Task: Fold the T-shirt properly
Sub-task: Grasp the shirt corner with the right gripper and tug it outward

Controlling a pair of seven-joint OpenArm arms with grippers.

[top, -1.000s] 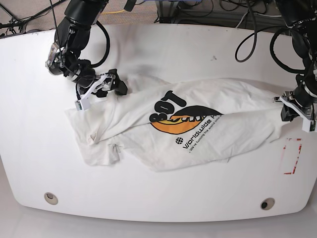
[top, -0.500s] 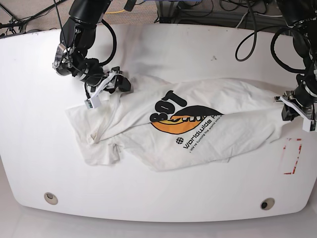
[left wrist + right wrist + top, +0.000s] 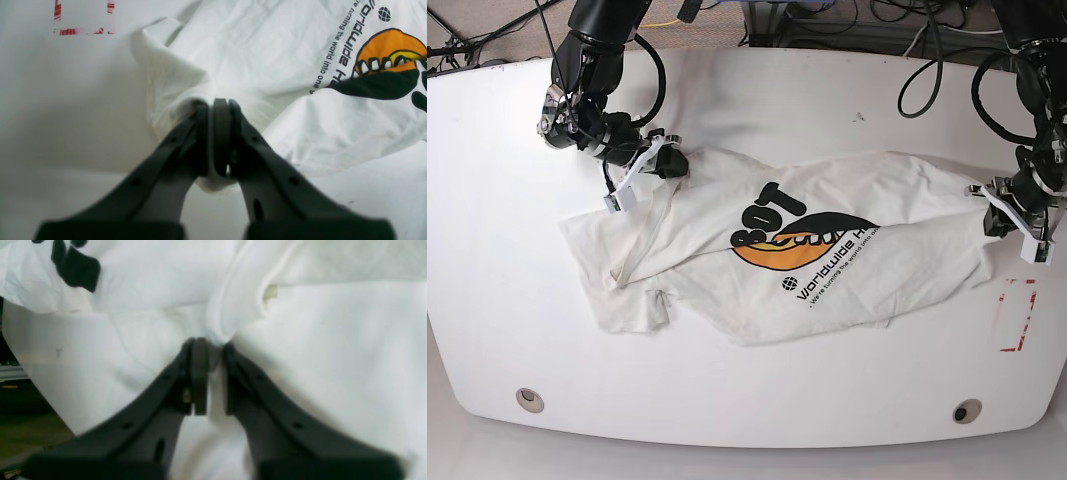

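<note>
A crumpled cream-white cotton T-shirt (image 3: 807,250) with bold black lettering and an orange round graphic is spread across the middle of a white table (image 3: 747,120), as seen from the base view. The printed graphic (image 3: 792,240) is found near the centre, with small black text running beneath it toward five o'clock. The cloth is bunched and wrinkled, with a folded flap at eight o'clock.

The left gripper (image 3: 1002,205) is placed at the three o'clock edge of the shirt. In the left wrist view, its dark fingers (image 3: 222,133) are pressed together, and a fold of the shirt's fabric (image 3: 267,83) is pinched between them, a little cloth showing below the tips.

The right gripper (image 3: 662,160) is set at the ten o'clock corner of the shirt. In the right wrist view, its dark fingers (image 3: 200,373) are drawn nearly together, with a narrow gap left between them, and a ridge of white fabric (image 3: 220,323) is caught at the tips.

A red-outlined rectangle marking (image 3: 1017,315) is seen on the table at four o'clock, just beside the shirt's edge. Two round holes (image 3: 529,399) are set near the table's front edge.
</note>
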